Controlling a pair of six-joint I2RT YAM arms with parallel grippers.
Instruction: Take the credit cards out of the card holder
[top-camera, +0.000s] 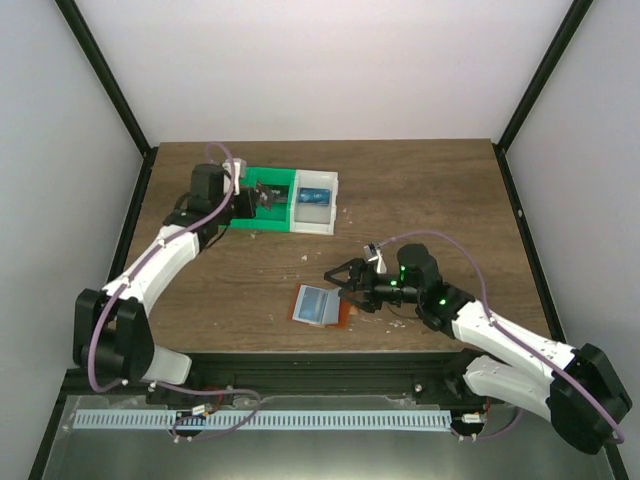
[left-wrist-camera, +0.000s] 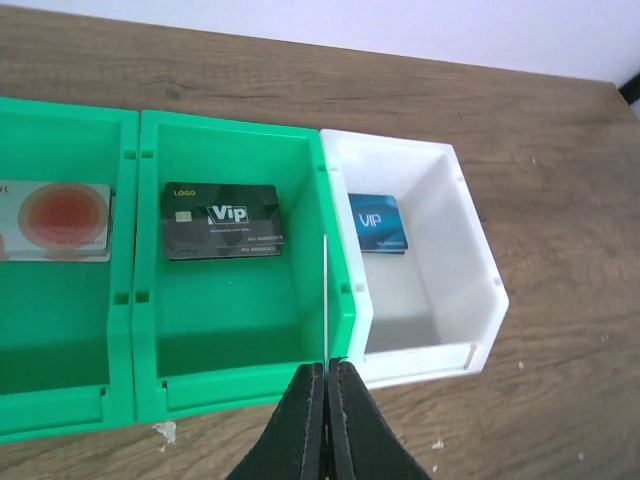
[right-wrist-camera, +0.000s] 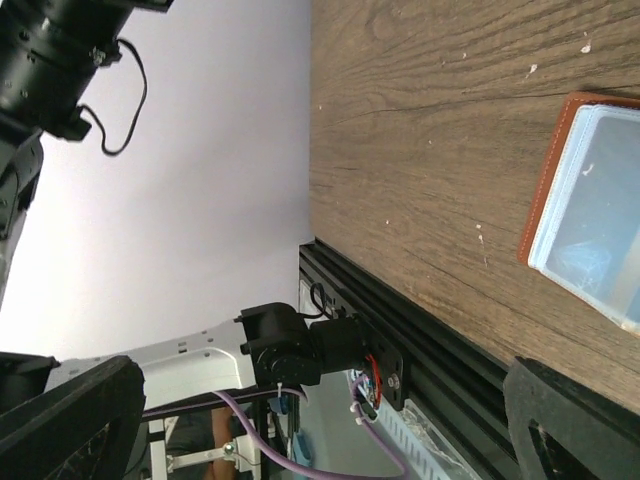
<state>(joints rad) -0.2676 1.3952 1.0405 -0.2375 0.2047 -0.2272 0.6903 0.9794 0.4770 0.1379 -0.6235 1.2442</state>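
Observation:
The card holder (top-camera: 316, 304) lies open on the table near the front edge, orange-brown rim and pale grey-blue lining up; it also shows in the right wrist view (right-wrist-camera: 590, 215). My right gripper (top-camera: 343, 285) is wide open and empty just right of it, its fingers (right-wrist-camera: 70, 420) spread far apart. My left gripper (left-wrist-camera: 326, 368) is shut on a thin card (left-wrist-camera: 325, 300) seen edge-on, held above the wall between the green bin (left-wrist-camera: 345, 300) and the white bin (left-wrist-camera: 480, 290). A blue credit card (left-wrist-camera: 378, 222) lies in the white bin.
A black card (left-wrist-camera: 222, 221) lies in the green bin's right compartment and a white card with a red circle (left-wrist-camera: 55, 220) in its left one. The bins (top-camera: 290, 200) stand at the back left. The table's front rail (right-wrist-camera: 400, 340) is close to the holder.

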